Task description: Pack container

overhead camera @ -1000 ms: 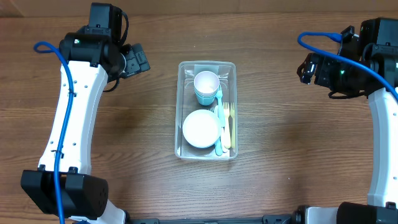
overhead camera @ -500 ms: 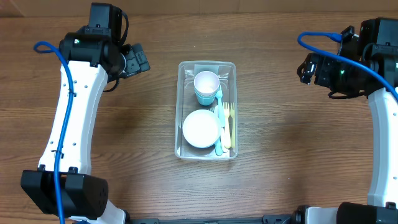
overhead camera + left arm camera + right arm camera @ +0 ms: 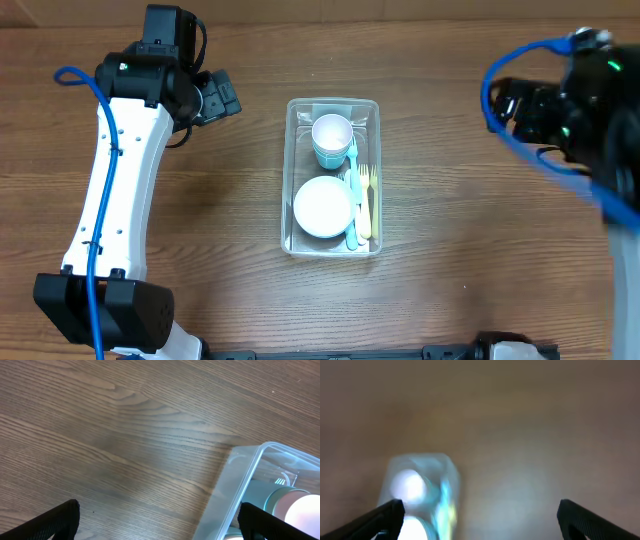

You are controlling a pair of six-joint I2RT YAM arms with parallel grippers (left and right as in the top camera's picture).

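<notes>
Container (image 3: pixel 287 170) looking full: cup (image 3: pixel 332 133), bowl (image 3: pixel 322 207), cutlery (image 3: pixel 365 195) lying inside. Left gripper (image 3: pixel 159 507), right gripper (image 3: pixel 480 505) both gaping wide, holding nothing. Judging: backing off high, avoiding rim.

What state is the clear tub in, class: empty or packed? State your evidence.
Packed. The container holds an upright cup, a bowl and a yellow fork beside a teal utensil, all inside its walls.

Overhead looks straight down on the table (image 3: pixel 450 280), both arms at its sides. Left wrist sits low and near, tilted, the container (image 3: pixel 235 490) at lower right. Right wrist – blurred – looks from farther off. All 3 share the container.
</notes>
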